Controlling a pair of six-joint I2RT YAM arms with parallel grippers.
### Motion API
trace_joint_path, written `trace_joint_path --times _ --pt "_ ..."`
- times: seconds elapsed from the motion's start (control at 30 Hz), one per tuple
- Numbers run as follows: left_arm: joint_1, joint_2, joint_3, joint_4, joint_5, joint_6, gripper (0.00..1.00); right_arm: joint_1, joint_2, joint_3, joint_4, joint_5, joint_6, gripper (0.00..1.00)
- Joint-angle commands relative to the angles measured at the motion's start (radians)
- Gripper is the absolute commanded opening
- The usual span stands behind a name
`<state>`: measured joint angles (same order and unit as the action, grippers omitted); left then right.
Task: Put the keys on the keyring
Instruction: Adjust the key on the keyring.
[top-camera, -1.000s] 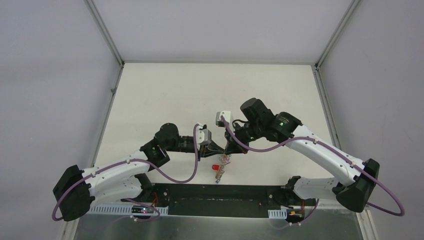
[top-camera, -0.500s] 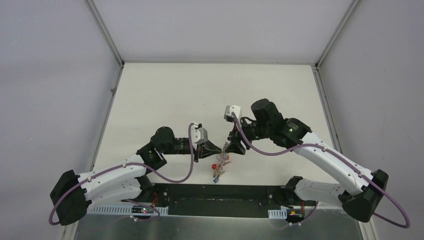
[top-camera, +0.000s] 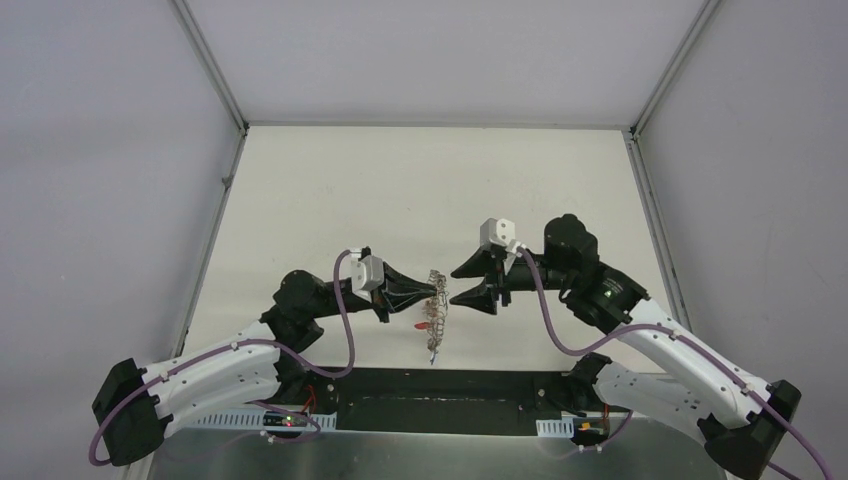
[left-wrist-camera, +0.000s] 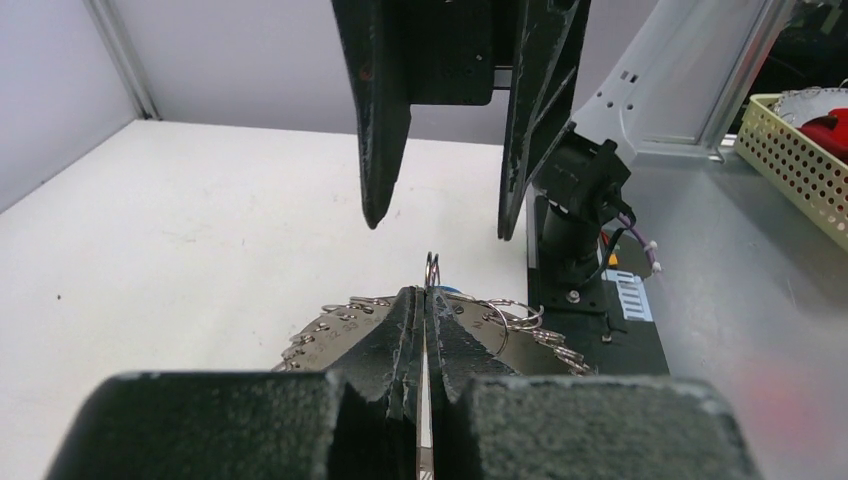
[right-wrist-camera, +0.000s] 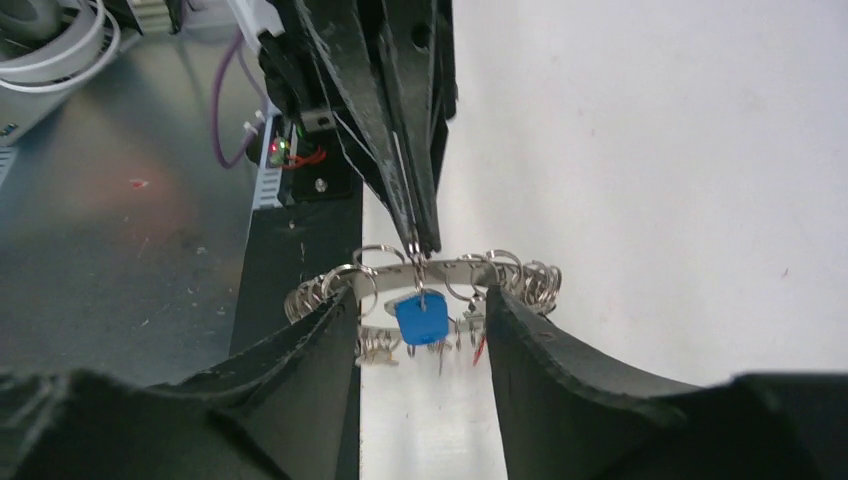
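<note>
Top external view: the keyring (top-camera: 434, 312) is held aloft in the clenched left gripper (top-camera: 437, 290), blue key (right-wrist-camera: 420, 318) hanging beneath, so that it is presented to the right gripper (top-camera: 453, 285), spread wide nearby.

light: bright, even | shadows: faint | wrist views: foreground blurred

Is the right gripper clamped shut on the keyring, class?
No: the right gripper is open, its fingers wide apart with the keyring showing between them, while the left gripper pinches it.
</note>
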<state>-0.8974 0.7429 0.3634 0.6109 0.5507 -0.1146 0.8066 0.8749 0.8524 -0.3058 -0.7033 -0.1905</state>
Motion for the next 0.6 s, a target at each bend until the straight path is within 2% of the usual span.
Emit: trace_joint_path --times 0.0,0.27,0.57 --pt "-0.007 -0.012 -0.011 0.226 -0.005 -0.029 0.0 -0.001 -0.053 -0.039 0.251 -0.114 0.051 0.51" --pt "-0.007 -0.012 -0.005 0.237 -0.001 -0.042 0.0 -0.001 -0.005 -0.042 0.301 -0.153 0.077 0.43" --pt "-0.008 -0.011 0.005 0.224 0.004 -0.046 0.0 -0.001 0.049 -0.036 0.362 -0.152 0.108 0.27"
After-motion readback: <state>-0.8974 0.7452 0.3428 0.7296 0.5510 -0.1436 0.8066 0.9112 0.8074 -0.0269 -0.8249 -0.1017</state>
